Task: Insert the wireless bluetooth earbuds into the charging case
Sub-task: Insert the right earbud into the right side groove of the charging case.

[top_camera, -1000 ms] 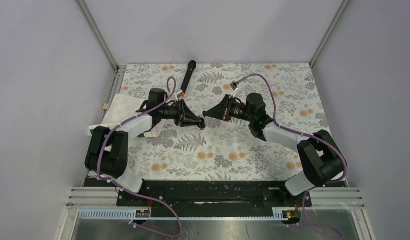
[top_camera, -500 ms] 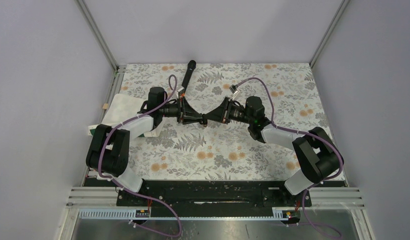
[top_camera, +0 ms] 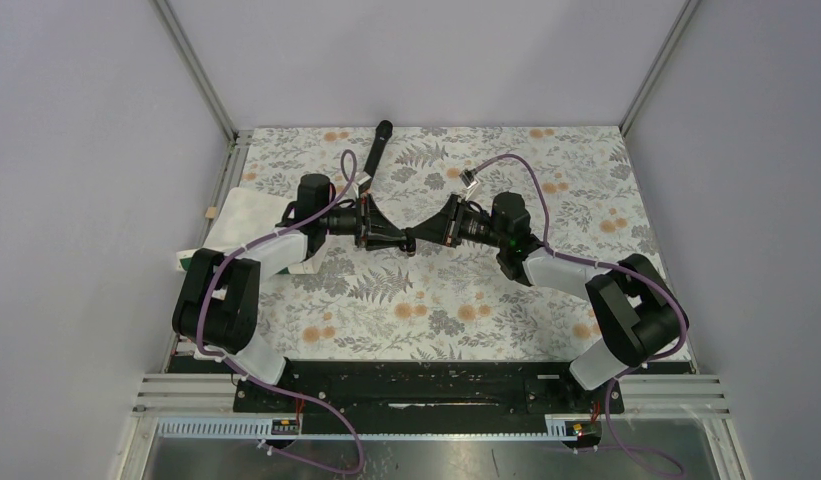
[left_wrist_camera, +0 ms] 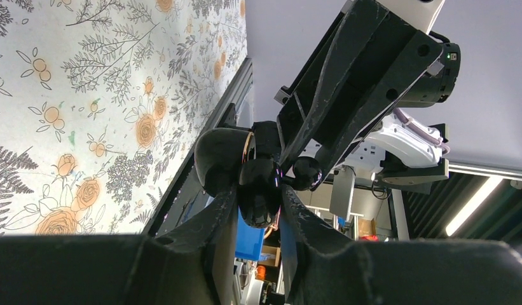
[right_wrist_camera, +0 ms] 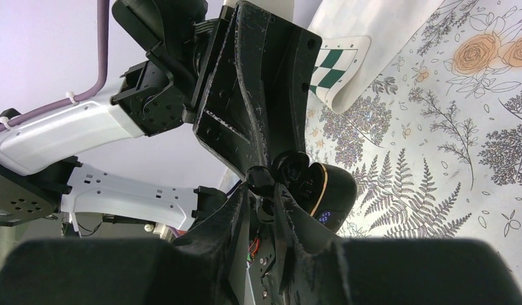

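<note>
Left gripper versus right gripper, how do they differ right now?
The left gripper is shut on the open case; the right gripper pinches an earbud, a far smaller thing. The left gripper reaches in from the left, the right gripper from the right. Both are black and shut, tips meeting above the table.

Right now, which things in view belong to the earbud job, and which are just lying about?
Job: charging case, lid open, held by left gripper; earbud in right gripper.
Lying about: black stick; white checkered board.
</note>
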Robot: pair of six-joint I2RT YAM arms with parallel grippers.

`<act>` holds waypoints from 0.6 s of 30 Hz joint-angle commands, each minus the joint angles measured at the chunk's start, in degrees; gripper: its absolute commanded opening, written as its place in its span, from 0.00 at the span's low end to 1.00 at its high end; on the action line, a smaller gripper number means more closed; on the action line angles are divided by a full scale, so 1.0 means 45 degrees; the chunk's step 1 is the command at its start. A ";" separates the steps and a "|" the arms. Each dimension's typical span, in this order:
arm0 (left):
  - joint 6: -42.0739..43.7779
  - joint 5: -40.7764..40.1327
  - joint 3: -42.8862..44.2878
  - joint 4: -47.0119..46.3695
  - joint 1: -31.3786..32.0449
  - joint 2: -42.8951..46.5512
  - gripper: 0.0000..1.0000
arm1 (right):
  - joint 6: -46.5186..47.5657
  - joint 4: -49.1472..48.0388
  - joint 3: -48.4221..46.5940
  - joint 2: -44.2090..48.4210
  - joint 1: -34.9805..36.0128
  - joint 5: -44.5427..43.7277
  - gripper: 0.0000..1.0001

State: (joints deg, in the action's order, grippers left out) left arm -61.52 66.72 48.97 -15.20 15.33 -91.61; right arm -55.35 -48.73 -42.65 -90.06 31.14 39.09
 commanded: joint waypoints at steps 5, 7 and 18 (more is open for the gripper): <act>-0.1368 0.0932 -0.0363 -0.2670 0.0258 -0.0069 0.00 | 0.0308 -0.0795 -0.0089 -0.0013 0.0093 0.0072 0.09; -0.2202 0.0990 -0.0589 -0.3861 0.0260 -0.0186 0.00 | 0.0160 -0.1177 -0.0021 -0.0080 0.0093 0.0123 0.09; -0.4962 0.1050 -0.1048 -0.7688 0.0264 -0.0713 0.00 | -0.0595 -0.2638 0.0557 -0.0201 -0.0018 0.0448 0.09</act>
State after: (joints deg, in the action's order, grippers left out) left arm -80.18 70.43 43.79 -40.38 15.92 -95.42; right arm -57.74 -56.90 -41.19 -91.09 30.85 38.70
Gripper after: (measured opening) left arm 0.262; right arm 0.241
